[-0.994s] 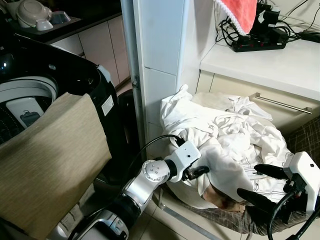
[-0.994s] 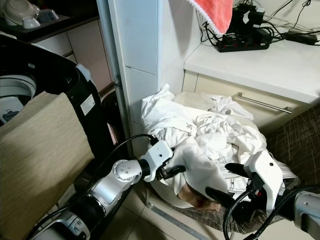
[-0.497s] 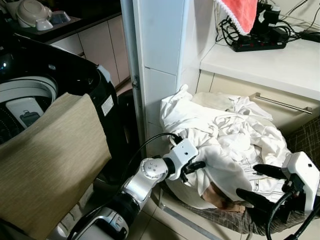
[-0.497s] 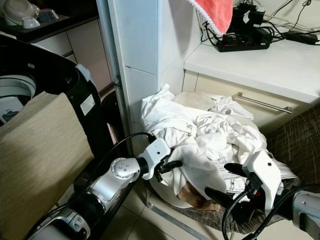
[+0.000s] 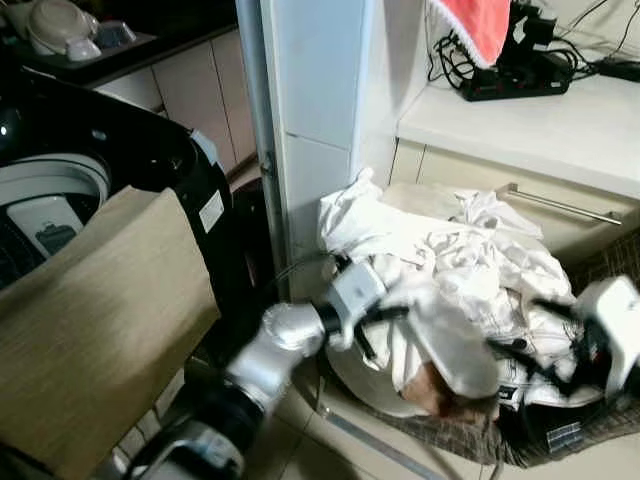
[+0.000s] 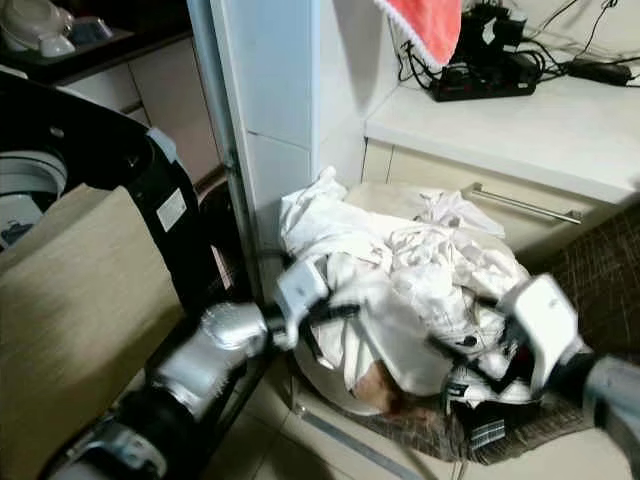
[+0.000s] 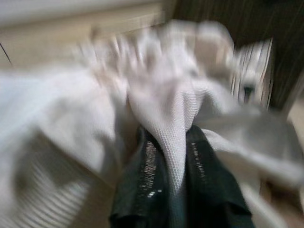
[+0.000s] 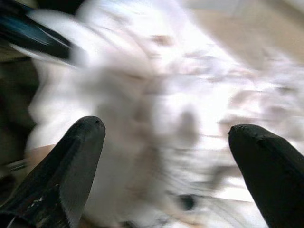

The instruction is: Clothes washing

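White tiles cover a tall pillar [image 5: 315, 110] in the middle of the left eye view. To its left sits a black washing machine [image 5: 130, 170] with its top open, and a tan cloth [image 5: 95, 320] hangs over its front edge. To the right is a white counter [image 5: 540, 125] with a black power strip [image 5: 515, 85] and tangled cords on it. A red towel [image 5: 470, 25] hangs down near the pillar. Below the counter is a drawer with a metal handle [image 5: 560, 205]. A big heap of white clothes [image 5: 450, 270] lies on a dark checked chair, right next to the pillar and in front of the drawer. The left end effector [image 5: 385, 315] is at the near left side of the heap, touching the clothes. The right end effector [image 5: 525, 345] is at the right side of the heap, blurred.

The right eye view shows the same things, with the washing machine's dark side close to the left arm.

Next, the left wrist view is blurry. Both black fingers [image 7: 149, 171] are squeezed onto a fold of white netted cloth [image 7: 173, 128] that comes up between them.

Last, the right wrist view is blurry too. The two black fingers [image 8: 71, 161] are spread wide apart, holding nothing, with the white clothes just past them.
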Tool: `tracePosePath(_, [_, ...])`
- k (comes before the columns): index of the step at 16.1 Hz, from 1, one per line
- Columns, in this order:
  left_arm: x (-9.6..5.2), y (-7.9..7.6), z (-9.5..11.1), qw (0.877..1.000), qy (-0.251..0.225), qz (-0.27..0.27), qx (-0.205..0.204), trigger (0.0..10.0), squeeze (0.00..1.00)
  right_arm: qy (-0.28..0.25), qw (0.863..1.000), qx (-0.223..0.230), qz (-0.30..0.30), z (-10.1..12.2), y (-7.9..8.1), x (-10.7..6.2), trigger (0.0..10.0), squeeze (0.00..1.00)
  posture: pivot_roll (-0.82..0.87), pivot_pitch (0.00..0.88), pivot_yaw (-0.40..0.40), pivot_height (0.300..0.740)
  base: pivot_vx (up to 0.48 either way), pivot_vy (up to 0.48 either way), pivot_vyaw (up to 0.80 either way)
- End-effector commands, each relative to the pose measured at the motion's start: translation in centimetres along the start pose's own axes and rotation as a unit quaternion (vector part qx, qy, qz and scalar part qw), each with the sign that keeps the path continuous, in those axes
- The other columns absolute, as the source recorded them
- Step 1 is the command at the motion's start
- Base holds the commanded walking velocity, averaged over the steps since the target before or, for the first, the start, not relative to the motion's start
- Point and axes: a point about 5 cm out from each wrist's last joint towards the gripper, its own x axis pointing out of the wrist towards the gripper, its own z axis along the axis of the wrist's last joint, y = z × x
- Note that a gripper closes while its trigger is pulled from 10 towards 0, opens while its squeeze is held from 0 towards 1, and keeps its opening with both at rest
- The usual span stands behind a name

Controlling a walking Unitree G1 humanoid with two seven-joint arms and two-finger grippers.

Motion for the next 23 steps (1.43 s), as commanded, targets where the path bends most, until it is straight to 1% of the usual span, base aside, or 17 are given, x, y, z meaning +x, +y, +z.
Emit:
tracePosePath(1, [-0.5, 0.5, 1.7, 0.999, -0.036, -0.003, -0.003, 0.0, 0.0, -0.004, 0.998, -0.004, -0.056, 0.1, -1.2, -0.1, 10.0, 0.0, -0.17, 0.0, 0.041, 0.74, 0.0, 0.0, 0.0])
tracePosePath(3, [-1.9, 2.4, 5.5, 0.994, -0.098, 0.031, 0.024, 0.0, 0.0, -0.019, 0.994, -0.001, -0.105, 0.5, -2.4, 0.3, 10.0, 0.0, -0.17, 0.0, 0.039, 0.74, 0.0, 0.0, 0.0])
tracePosePath(5, [-3.2, 4.0, 9.1, 0.986, -0.15, 0.057, 0.044, 0.0, 0.0, -0.04, 0.995, 0.002, -0.094, 1.1, -2.0, 0.8, 10.0, 0.0, -0.16, 0.0, 0.04, 0.74, 0.0, 0.0, 0.0])
tracePosePath(7, [-3.7, 4.5, 10.3, 0.982, -0.165, 0.072, 0.054, 0.0, 0.0, -0.04, 0.994, 0.0, -0.098, 1.0, -1.9, 1.0, 10.0, 0.0, -0.16, 0.0, 0.041, 0.74, 0.0, 0.0, 0.0])
tracePosePath(9, [-5.2, 6.4, 14.6, 0.962, -0.233, 0.125, 0.062, 0.0, 0.0, -0.045, 0.993, -0.002, -0.108, 1.1, -2.0, 1.3, 10.0, 0.0, -0.15, 0.0, 0.05, 0.74, 0.0, 0.0, 0.0])
tracePosePath(10, [-5.5, 6.9, 15.7, 0.958, -0.246, 0.133, 0.068, 0.0, 0.0, -0.047, 0.993, -0.001, -0.11, 1.2, -2.0, 1.3, 10.0, 0.0, -0.15, 0.0, 0.053, 0.74, 0.0, 0.0, 0.0])
tracePosePath(11, [-6.7, 8.3, 18.3, 0.945, -0.266, 0.162, 0.099, 0.0, 0.0, -0.052, 0.992, 0.001, -0.111, 1.3, -1.8, 1.6, 10.0, 0.0, -0.15, 0.0, 0.056, 0.74, 0.0, 0.0, 0.0])
tracePosePath(12, [-9.2, 10.8, 21.3, 0.927, -0.273, 0.219, 0.137, 0.0, 0.0, -0.055, 0.993, 0.003, -0.107, 1.2, -1.5, 1.8, 10.0, 0.0, -0.15, 0.0, 0.059, 0.74, 0.0, 0.0, 0.0])
tracePosePath(13, [-10.3, 11.8, 22.4, 0.919, -0.273, 0.242, 0.147, 0.0, 0.0, -0.055, 0.993, 0.004, -0.105, 1.2, -1.4, 1.9, 10.0, 0.0, -0.14, 0.0, 0.06, 0.74, 0.0, 0.0, 0.0])
tracePosePath(15, [-14.0, 13.9, 24.9, 0.889, -0.258, 0.317, 0.206, 0.0, 0.0, -0.056, 0.993, 0.007, -0.101, 1.0, -1.0, 2.2, 10.0, 0.0, -0.14, 0.0, 0.06, 0.74, 0.0, 0.0, 0.0])
tracePosePath(17, [-15.9, 14.7, 26.4, 0.87, -0.263, 0.354, 0.222, 0.0, 0.0, -0.058, 0.993, 0.008, -0.1, 1.0, -1.0, 2.4, 10.0, 0.0, -0.13, 0.0, 0.054, 0.74, 0.0, 0.0, 0.0])
tracePosePath(18, [-20.2, 16.2, 29.3, 0.81, -0.253, 0.454, 0.272, 0.0, 0.0, -0.06, 0.993, 0.007, -0.099, 1.2, -1.0, 2.6, 10.0, 0.0, -0.13, 0.0, 0.051, 0.74, 0.0, 0.0, 0.0])
tracePosePath(19, [-21.8, 16.6, 30.2, 0.786, -0.245, 0.489, 0.289, 0.0, 0.0, -0.061, 0.993, 0.006, -0.098, 1.2, -1.1, 2.7, 10.0, 0.0, -0.12, 0.0, 0.049, 0.74, 0.0, 0.0, 0.0])
tracePosePath(20, [-24.3, 17.0, 31.5, 0.739, -0.229, 0.547, 0.319, 0.0, 0.0, -0.063, 0.993, 0.005, -0.098, 1.4, -1.1, 2.8, 10.0, 0.0, -0.12, 0.0, 0.046, 0.74, 0.0, 0.0, 0.0])
tracePosePath(21, [-28.2, 16.9, 33.5, 0.643, -0.195, 0.634, 0.383, 0.0, 0.0, -0.065, 0.993, 0.002, -0.093, 1.5, -1.2, 3.0, 10.0, 0.0, -0.11, 0.0, 0.042, 0.74, 0.0, 0.0, 0.0])
tracePosePath(22, [-29.8, 16.8, 34.4, 0.603, -0.168, 0.663, 0.411, 0.0, 0.0, -0.068, 0.994, -0.001, -0.088, 1.7, -1.1, 3.3, 10.0, 0.0, -0.11, 0.0, 0.041, 0.74, 0.0, 0.0, 0.0])
tracePosePath(23, [-29.4, 17.6, 33.7, 0.618, -0.109, 0.657, 0.417, 0.0, 0.0, -0.076, 0.994, -0.004, -0.073, 2.2, -0.6, 3.8, 10.0, 0.0, -0.11, 0.0, 0.045, 0.74, 0.0, 0.0, 0.0])
